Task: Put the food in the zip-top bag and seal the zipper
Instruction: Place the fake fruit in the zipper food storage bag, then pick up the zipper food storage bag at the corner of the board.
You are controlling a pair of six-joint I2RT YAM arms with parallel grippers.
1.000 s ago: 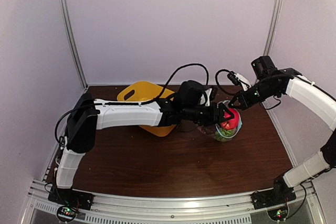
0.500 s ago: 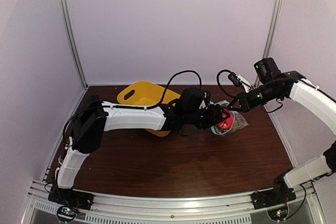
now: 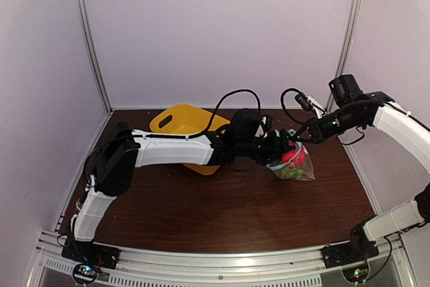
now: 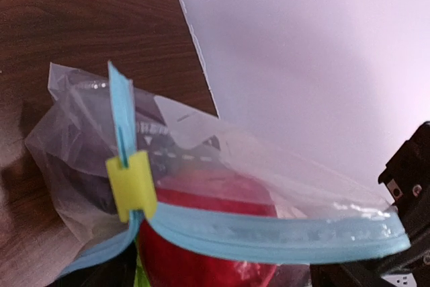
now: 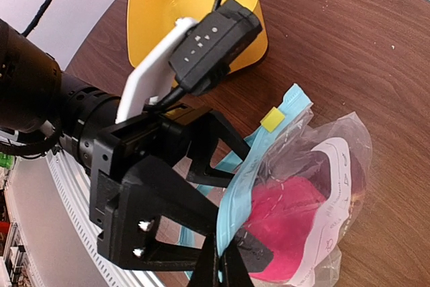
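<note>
Crinkly clear plastic zip-top bag (image 3: 295,166) has its light blue zipper strip (image 4: 282,236) running through the spread-open left hand (image 3: 281,147) toward the right hand (image 5: 219,270), clamped on its end.

The lower half of the top view is bare desk (image 3: 222,223), open to passage. Across the middle the left arm (image 3: 171,149) lies like a bar, the yellow basket (image 3: 176,120) just above it. At centre right the left pincer (image 3: 283,147) and right pincer (image 3: 299,138) crowd the zip-top bag (image 3: 294,167), leaving only its lower side free.
</note>
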